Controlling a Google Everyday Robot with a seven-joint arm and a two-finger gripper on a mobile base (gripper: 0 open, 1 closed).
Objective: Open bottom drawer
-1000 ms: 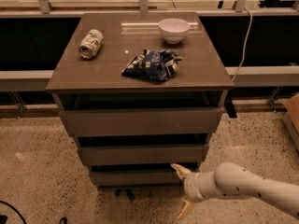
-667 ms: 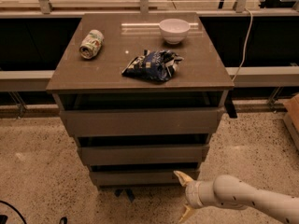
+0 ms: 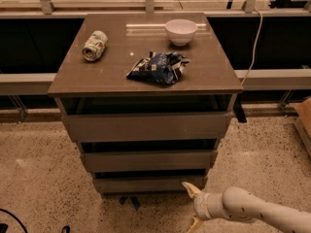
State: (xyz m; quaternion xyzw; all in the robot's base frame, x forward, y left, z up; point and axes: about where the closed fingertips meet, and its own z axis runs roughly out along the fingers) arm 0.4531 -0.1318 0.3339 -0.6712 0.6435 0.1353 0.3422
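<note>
The bottom drawer [image 3: 150, 184] is the lowest and narrowest of three grey-brown handleless fronts on the cabinet, with a dark gap above its panel. My gripper [image 3: 192, 207] is low at the front, just below and to the right of that drawer's right end, on a white arm coming in from the lower right. Its two yellowish fingers are spread apart; the upper fingertip [image 3: 188, 187] is close to the drawer's lower right corner, and I cannot tell whether it touches. It holds nothing.
The middle drawer [image 3: 148, 160] and top drawer [image 3: 146, 126] stick out above. On the cabinet top [image 3: 116, 79] lie a can [image 3: 95, 45], a blue chip bag [image 3: 158, 68] and a white bowl [image 3: 181, 31]. A brown box [image 3: 305, 120] stands at the right edge. The floor is speckled.
My gripper and arm have sunk lower and drawn back a little towards the front. The drawers have not moved.
</note>
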